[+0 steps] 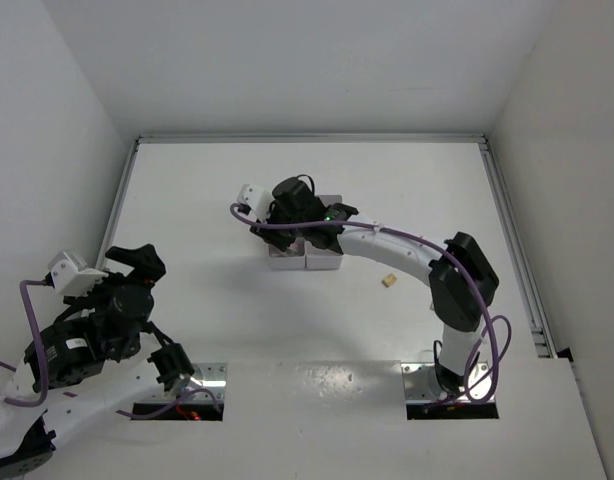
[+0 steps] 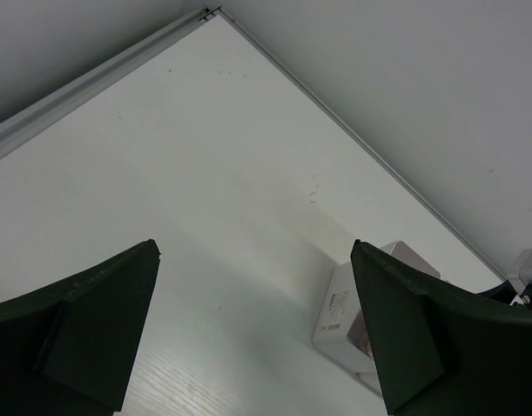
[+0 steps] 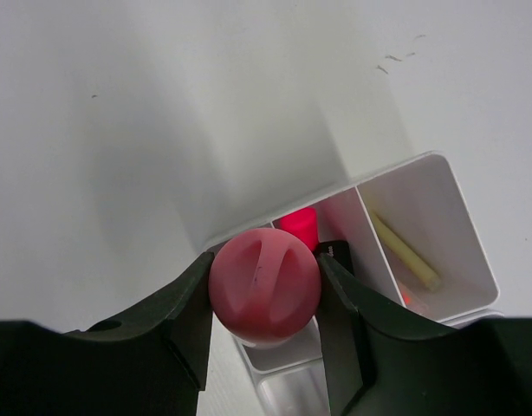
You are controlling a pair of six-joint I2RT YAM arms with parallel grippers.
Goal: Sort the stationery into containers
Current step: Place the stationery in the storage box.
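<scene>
Nearest the right wrist lens, a pink rounded piece [image 3: 264, 282] with a shallow groove across its face sits clamped in the right end effector [image 3: 266, 305], its two dark fingers [image 3: 175, 321] pressing on either side. Behind it, at centre right of this frame, stands the white organizer tray [image 3: 439, 212]. One square compartment holds a yellow pen [image 3: 406, 253] lying aslant. The neighbouring compartment shows the pink end of a highlighter [image 3: 298, 227], partly covered by the held piece. Whether the piece touches the tray wall cannot be told from this view.

The top external view gives the layout that the wrist views lack. The right arm reaches from lower right to frame centre, and its end effector [image 1: 287, 215] hangs over the tray [image 1: 305, 262], hiding most of the compartments and the held piece. A beige bit [image 1: 388, 282] lies alone on the tabletop [image 1: 207, 200], to the right of the tray and apart from it. The left end effector [image 1: 137, 262] is at the far left of the frame, well apart from the tray.

The left wrist view shows the left end effector [image 2: 253, 347] clearly. Its fingers [image 2: 93, 321] are spread wide with nothing between them, over bare tabletop [image 2: 205, 173]. The tray [image 2: 340, 316] appears at the lower right, partly behind the right-hand finger.
</scene>
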